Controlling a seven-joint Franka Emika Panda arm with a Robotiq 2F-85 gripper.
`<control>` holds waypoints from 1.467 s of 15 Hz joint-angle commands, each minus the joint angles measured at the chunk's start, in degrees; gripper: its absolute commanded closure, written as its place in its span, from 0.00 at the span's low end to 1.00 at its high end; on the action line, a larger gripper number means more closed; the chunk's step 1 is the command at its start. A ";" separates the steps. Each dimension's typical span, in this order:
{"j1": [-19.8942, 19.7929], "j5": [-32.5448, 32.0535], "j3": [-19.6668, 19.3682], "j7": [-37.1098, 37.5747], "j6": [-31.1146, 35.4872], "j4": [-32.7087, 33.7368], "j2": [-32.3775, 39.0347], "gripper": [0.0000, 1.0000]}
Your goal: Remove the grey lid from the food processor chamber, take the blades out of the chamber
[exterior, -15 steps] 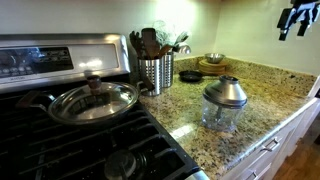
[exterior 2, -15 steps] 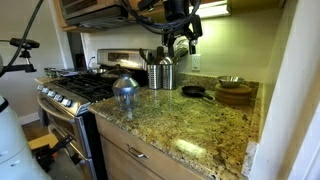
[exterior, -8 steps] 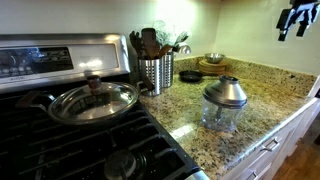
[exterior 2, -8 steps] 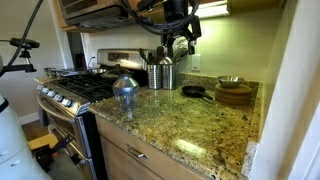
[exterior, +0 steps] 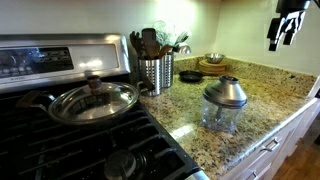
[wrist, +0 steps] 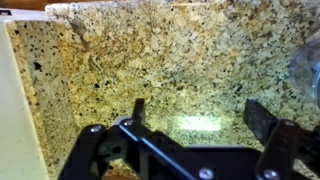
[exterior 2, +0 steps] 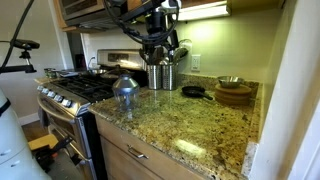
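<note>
As grey lid (exterior: 227,92) covers chamber (exterior: 220,117), opening hidden

The speckled granite countertop (wrist: 180,60) is tan, flecked with brown, black and cream. The cone-shaped metallic lid (exterior: 226,92) is grey, above the colourless clear plastic chamber (exterior: 221,118). The perforated steel utensil canister (exterior: 155,73) is silver with rows of dark holes. The cast stove grates (exterior: 70,140) are black, as is the gripper (wrist: 198,112)
</note>
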 commanded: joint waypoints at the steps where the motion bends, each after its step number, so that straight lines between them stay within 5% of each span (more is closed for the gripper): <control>1: 3.03 -0.45 2.13 -1.28 0.90 -4.75 -4.32 0.00; 6: 7.16 0.47 4.50 -3.61 0.34 -6.83 -5.40 0.00; 13: 6.90 0.58 4.86 -1.16 0.31 -5.05 -2.36 0.00; 22: 14.06 12.18 8.10 -3.65 4.16 -4.94 -1.03 0.00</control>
